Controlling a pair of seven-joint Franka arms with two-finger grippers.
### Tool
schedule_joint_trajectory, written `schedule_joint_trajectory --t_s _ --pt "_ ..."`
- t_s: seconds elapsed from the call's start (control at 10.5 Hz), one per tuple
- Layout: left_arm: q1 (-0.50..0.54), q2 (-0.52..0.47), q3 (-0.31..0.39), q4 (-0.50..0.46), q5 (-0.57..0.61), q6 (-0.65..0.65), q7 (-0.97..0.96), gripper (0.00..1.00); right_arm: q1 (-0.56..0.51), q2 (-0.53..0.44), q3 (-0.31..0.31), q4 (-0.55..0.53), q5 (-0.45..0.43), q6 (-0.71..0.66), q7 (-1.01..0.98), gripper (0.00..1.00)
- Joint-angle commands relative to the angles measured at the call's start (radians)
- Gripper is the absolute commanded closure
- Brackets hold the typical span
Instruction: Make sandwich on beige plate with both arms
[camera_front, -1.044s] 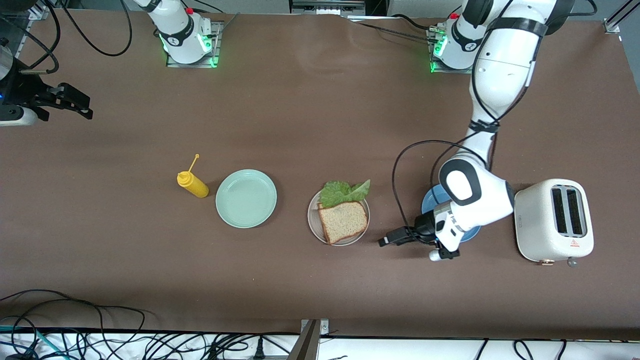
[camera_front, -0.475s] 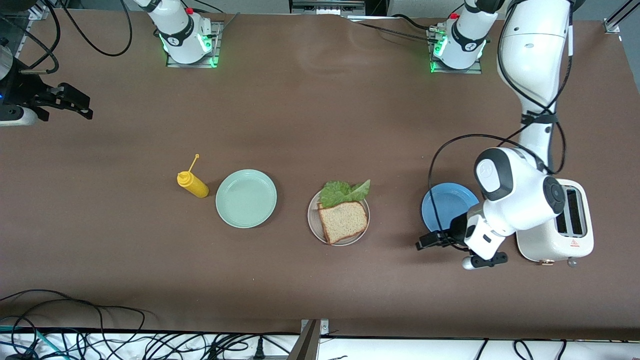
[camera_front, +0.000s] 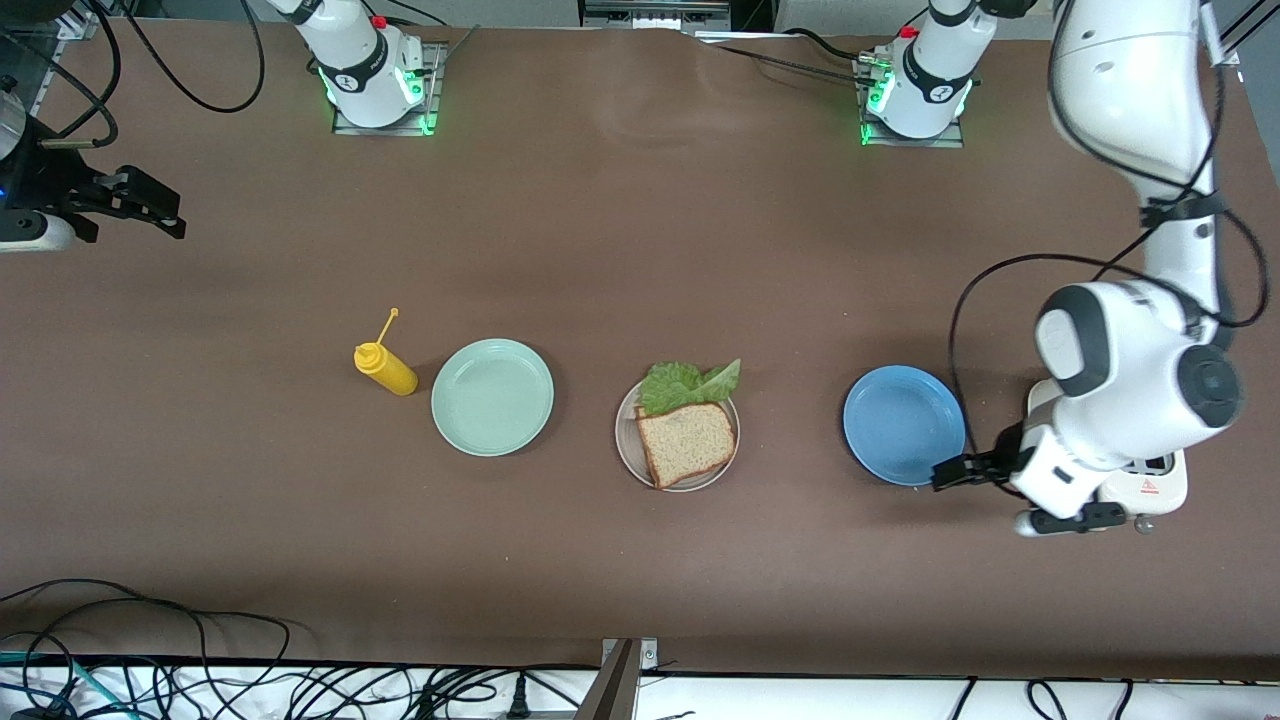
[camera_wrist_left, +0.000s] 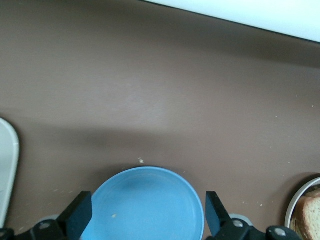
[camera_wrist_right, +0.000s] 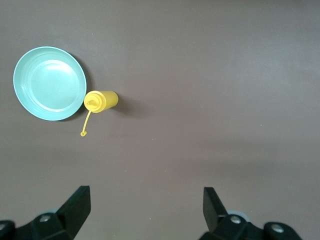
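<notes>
The sandwich (camera_front: 688, 438) sits finished on the beige plate (camera_front: 627, 452) at mid-frame, lettuce (camera_front: 686, 382) poking out. The left claw (camera_front: 950, 472), released and empty, hangs at the lower right over the blue plate (camera_front: 900, 420)'s rim. The right claw (camera_front: 150, 205) waits released at the upper left of the bench (camera_front: 640, 250), nothing left to carry.

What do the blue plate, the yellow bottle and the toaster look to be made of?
Blue plate: likely plastic, even colour with a soft sheen. Yellow bottle: probably squeezable plastic, with a thin tethered cap. Toaster: cream casing, matte; metal or plastic, can't tell.

sandwich (camera_front: 686, 441): bread over lettuce, flat | on beige plate (camera_front: 627, 452), mid-table
</notes>
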Motion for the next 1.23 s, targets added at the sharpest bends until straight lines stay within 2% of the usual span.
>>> schedule_joint_trajectory --t_s 0.0,0.38,1.14 --pt "0.033 -0.071 -0.005 -0.021 0.126 -0.075 -0.006 0.00 0.003 0.009 0.002 0.027 -0.012 -0.020 0.015 0.00" --pt "0.069 -0.134 -0.005 -0.007 0.200 -0.225 0.007 0.00 0.003 0.009 0.002 0.027 -0.010 -0.020 0.015 0.00" --pt "0.067 -0.336 -0.019 -0.003 0.206 -0.510 0.015 0.00 0.003 0.009 0.002 0.026 -0.012 -0.020 0.015 0.00"
